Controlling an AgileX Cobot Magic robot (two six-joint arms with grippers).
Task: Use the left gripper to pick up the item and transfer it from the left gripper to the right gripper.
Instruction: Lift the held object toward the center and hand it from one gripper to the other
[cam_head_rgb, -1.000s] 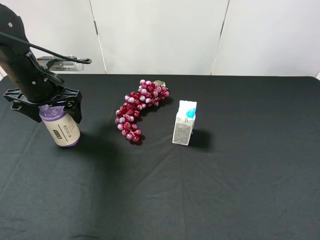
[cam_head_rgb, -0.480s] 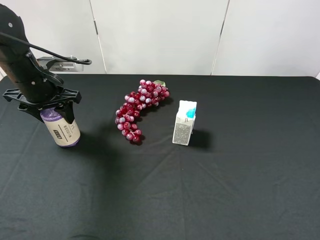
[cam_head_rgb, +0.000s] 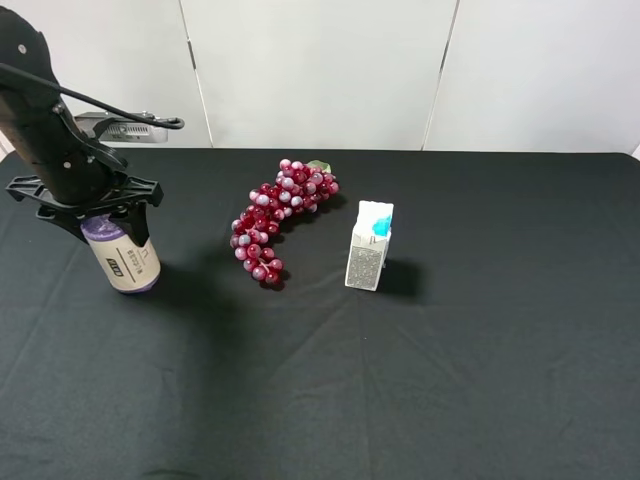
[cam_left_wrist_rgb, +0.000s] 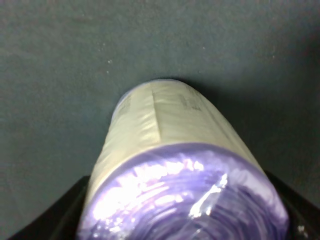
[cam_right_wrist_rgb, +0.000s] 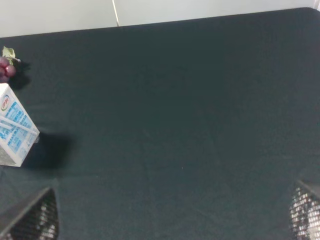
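The item (cam_head_rgb: 124, 261), a roll with lilac ends and a cream label, stands slightly tilted on the black table at the left. My left gripper (cam_head_rgb: 108, 228) comes down from above, its fingers closed against the roll's upper end. In the left wrist view the roll (cam_left_wrist_rgb: 170, 130) fills the frame between the two fingers (cam_left_wrist_rgb: 57, 220) of the left gripper (cam_left_wrist_rgb: 180, 222). My right gripper (cam_right_wrist_rgb: 170, 215) is open and empty above bare cloth, with only its fingertips (cam_right_wrist_rgb: 32, 220) showing. The right arm is out of the exterior view.
A red grape bunch (cam_head_rgb: 280, 220) lies mid-table. A white-and-grey carton with a blue top (cam_head_rgb: 369, 246) stands to its right, and also shows in the right wrist view (cam_right_wrist_rgb: 15, 137). Black cloth (cam_head_rgb: 480, 350) covers the table; white wall panels stand behind.
The left gripper's fingers have drawn in from a wide spread onto the roll's upper end. The roll still stands in the same spot.
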